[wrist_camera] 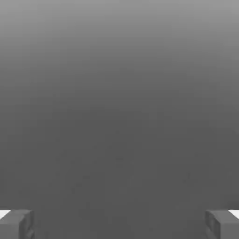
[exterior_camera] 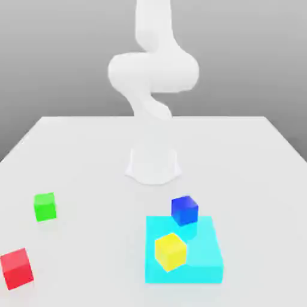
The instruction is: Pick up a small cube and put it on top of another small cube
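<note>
Nearest the exterior camera, at about 8 o'clock on the plain white tabletop [exterior_camera: 90, 156]: small plain bright red cube [exterior_camera: 16, 268], resting alone on the bare surface, touching nothing.

A little farther back, at about 9 o'clock and near the red cube but apart from it: small plain green cube [exterior_camera: 44, 206], also sitting flat on the table.

Toward 5 o'clock: large flat cyan block [exterior_camera: 204, 252], lying flat on the table. On its near part, small plain yellow cube [exterior_camera: 170, 250], turned slightly so one corner faces the camera, carried by the cyan block.

Just beyond, at the cyan block's far edge: small plain deep blue cube [exterior_camera: 184, 209], close to the yellow cube but not clearly touching it; whether resting on the block's rim or on the table right behind it cannot be told. Well apart from the red cube, with the green cube off toward the exterior view's left.

Farther still, near the table's middle at 12 o'clock: round white base of the white robot arm [exterior_camera: 153, 72], rising and bending upward out of the top of the exterior view.

In the hand view: two-finger gripper [wrist_camera: 119, 225] with grey fingertips [wrist_camera: 16, 224] at opposite edges, jaws spread wide apart, nothing between them, facing a plain grey backdrop.
</note>
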Robot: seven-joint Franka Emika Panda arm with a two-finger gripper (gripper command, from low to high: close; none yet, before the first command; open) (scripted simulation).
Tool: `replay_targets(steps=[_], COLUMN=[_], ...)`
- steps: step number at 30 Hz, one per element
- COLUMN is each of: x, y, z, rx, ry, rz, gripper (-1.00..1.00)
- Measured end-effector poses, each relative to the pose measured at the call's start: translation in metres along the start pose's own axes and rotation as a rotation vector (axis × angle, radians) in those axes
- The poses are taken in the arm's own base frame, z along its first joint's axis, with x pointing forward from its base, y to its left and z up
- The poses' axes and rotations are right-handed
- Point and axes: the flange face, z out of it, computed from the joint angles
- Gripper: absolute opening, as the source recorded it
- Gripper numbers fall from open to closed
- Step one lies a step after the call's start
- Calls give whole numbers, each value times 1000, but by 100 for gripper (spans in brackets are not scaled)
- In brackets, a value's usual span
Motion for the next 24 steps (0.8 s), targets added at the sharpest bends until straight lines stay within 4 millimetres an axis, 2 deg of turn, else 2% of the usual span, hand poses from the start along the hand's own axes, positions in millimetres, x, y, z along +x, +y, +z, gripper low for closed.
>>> replay_targets(steps=[5, 11, 16, 19, 24], x=[30, 51, 57, 58, 38], y=[36, 103, 176, 232, 317], z=[93, 193, 267, 303, 357], rx=[-123, -272, -401, -485, -620], ry=[-60, -115, -148, -156, -178], rz=[156, 345, 506, 616, 765], gripper=[0, 0, 0, 0, 0])
